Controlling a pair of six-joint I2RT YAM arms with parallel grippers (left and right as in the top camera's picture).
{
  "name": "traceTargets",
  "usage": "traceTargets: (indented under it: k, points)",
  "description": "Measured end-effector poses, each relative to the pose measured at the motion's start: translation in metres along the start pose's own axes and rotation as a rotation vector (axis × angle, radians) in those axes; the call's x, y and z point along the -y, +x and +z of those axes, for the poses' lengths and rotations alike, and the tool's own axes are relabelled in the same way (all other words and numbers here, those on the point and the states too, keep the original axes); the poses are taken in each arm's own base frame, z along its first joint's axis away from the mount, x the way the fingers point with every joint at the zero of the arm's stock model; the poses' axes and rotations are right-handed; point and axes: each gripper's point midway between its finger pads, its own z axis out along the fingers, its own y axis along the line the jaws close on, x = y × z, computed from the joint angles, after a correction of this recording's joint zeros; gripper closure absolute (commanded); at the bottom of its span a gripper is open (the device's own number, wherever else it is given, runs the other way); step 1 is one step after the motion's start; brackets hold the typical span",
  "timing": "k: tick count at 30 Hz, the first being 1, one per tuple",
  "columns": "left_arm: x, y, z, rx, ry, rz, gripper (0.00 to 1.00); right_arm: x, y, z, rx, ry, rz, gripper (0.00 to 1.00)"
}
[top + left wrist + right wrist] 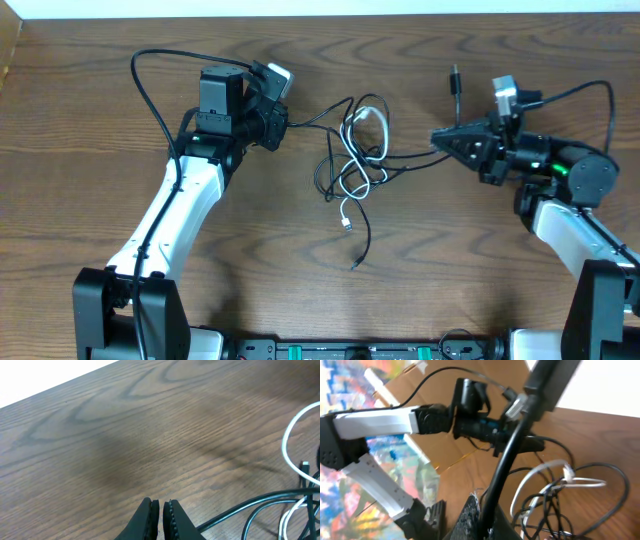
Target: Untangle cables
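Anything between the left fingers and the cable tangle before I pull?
Nothing visible. Only bare table lies between the left gripper and the cables; one black strand runs from the tangle right up to it.

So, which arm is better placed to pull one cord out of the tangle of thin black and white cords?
Probably the right: the right gripper is shut on a thin black cord running into the tangle. The left gripper is shut too, but its hold is unclear.
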Motion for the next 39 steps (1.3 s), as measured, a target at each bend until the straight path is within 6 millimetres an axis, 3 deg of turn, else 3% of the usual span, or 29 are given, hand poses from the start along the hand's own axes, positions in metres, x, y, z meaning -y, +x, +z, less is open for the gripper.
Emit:
traceTargets:
  k: [12,23,31,39]
  points:
    - [-0.015,0.004,-0.001,-0.022,-0.083,-0.007,0.92,0.036,-0.016,-0.067,0.112,0.188,0.118,0.99]
    - [-0.05,0.014,-0.009,-0.05,-0.216,-0.083,0.92,0.055,-0.023,-0.141,0.236,0.36,0.187,0.99]
    - [-0.089,0.04,-0.025,-0.098,-0.298,-0.205,0.92,0.055,-0.023,-0.163,0.262,0.407,0.192,0.99]
    - [-0.116,0.06,-0.04,-0.134,-0.35,-0.288,0.93,0.055,-0.023,-0.177,0.284,0.437,0.192,0.99]
